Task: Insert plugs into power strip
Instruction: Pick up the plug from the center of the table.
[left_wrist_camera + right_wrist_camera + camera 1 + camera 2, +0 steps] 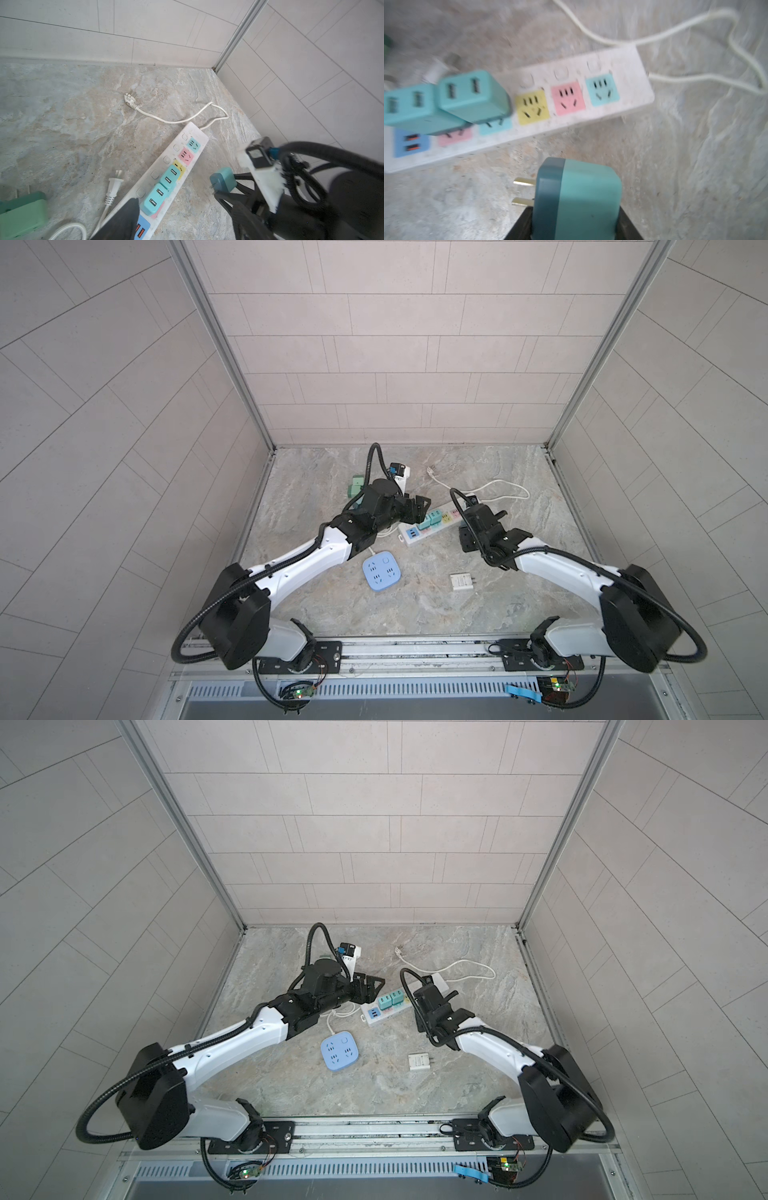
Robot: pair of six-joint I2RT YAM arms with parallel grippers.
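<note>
The white power strip (415, 540) (192, 129) (629, 62) lies at an angle mid-table, with coloured sockets. Two teal plugs (430, 519) (164, 187) (473, 95) stand in sockets near its USB end. The yellow, pink and blue sockets beyond them are bare. My right gripper (577, 228) is shut on a third teal plug (577, 199) (223, 179), held beside the strip above the table with its prongs sideways. My left gripper (422, 508) hangs open over the strip's USB end. One of its fingers (122, 220) overlaps that end.
A flat white charger block (461, 583) lies near the front. A blue square socket block (381, 570) sits front-centre on its cord. Green plugs (355, 485) (22, 212) lie at the back left. White cord plugs (114, 185) (129, 99) lie loose.
</note>
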